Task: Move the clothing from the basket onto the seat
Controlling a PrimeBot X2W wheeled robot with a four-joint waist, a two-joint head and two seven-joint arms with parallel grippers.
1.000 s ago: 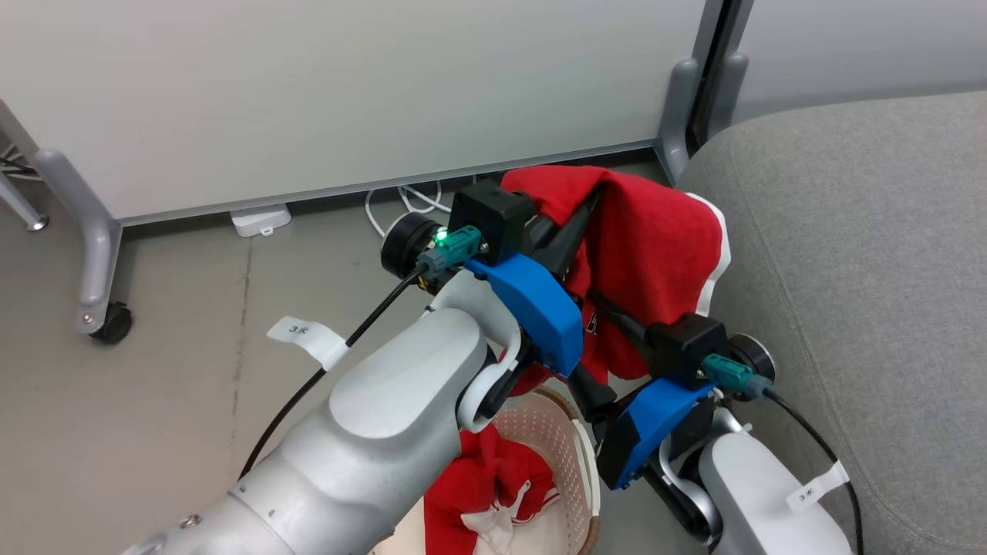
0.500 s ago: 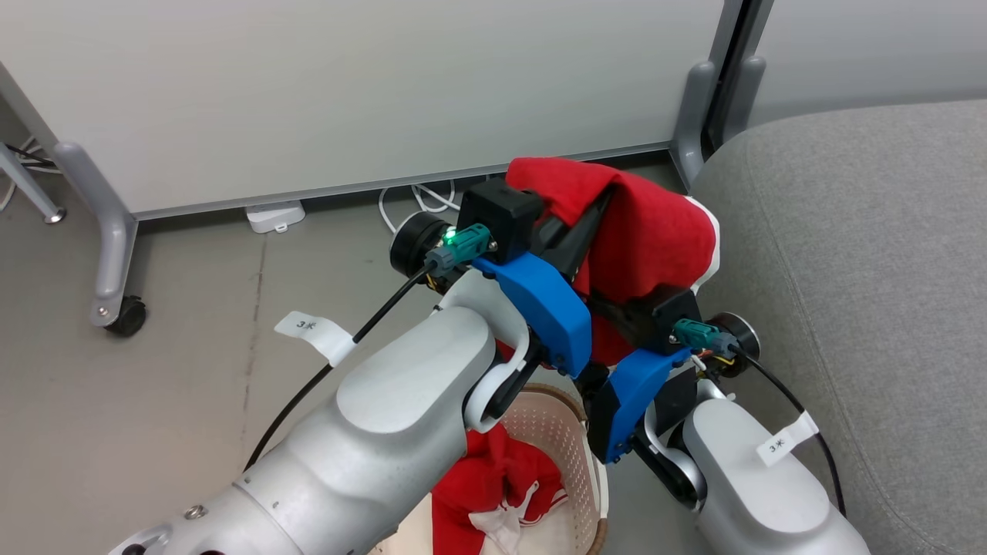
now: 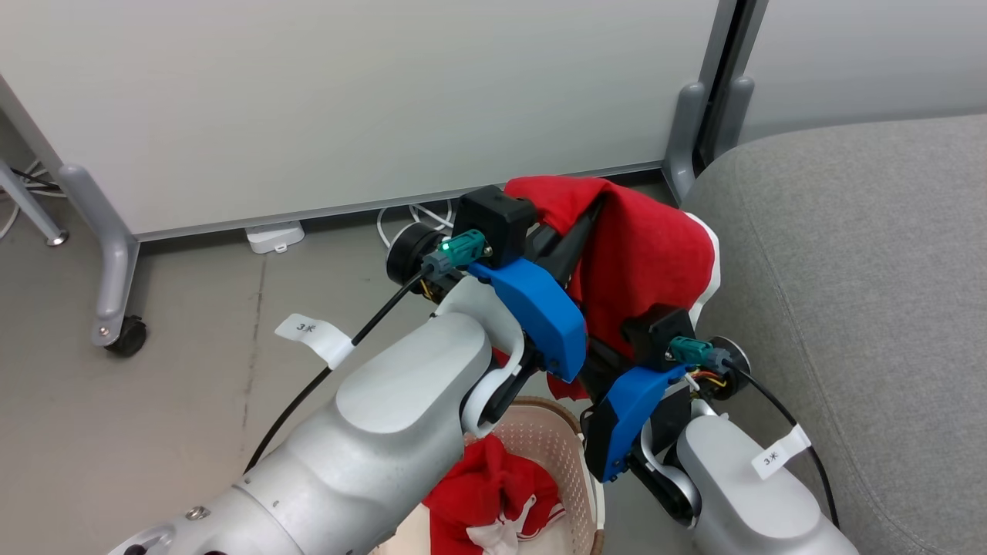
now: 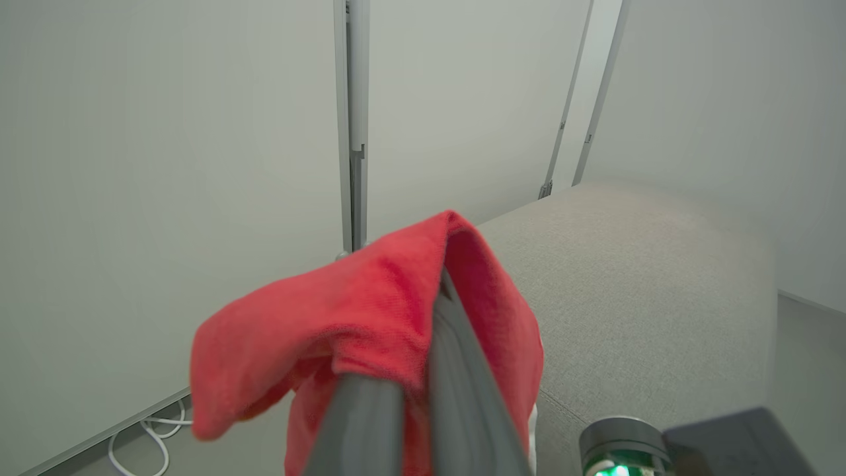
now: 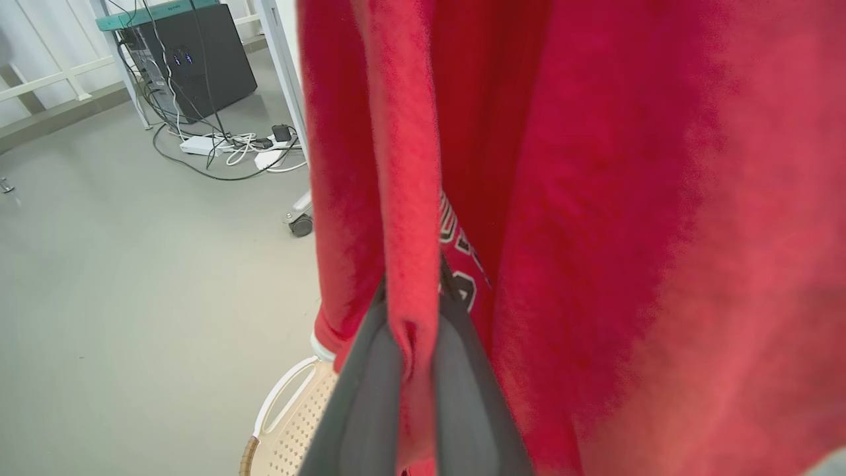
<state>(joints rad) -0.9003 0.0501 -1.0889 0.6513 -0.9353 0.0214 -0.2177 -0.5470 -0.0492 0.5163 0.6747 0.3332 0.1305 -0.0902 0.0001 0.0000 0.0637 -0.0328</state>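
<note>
While it hangs above the basket (image 3: 551,443), the red garment (image 3: 648,247) looks more bunched than a sec ago: the right gripper (image 5: 413,297) has closed in toward the left gripper (image 4: 441,291). Both sets of jaws are clamped on fabric, per wrist views. The seat (image 3: 864,254) sits just beside the basket. Another red piece (image 3: 486,493) lies inside the basket, so approx. half remains. Garment's lower hem can't be made out, and the basket is cut off at frame bottom.
</note>
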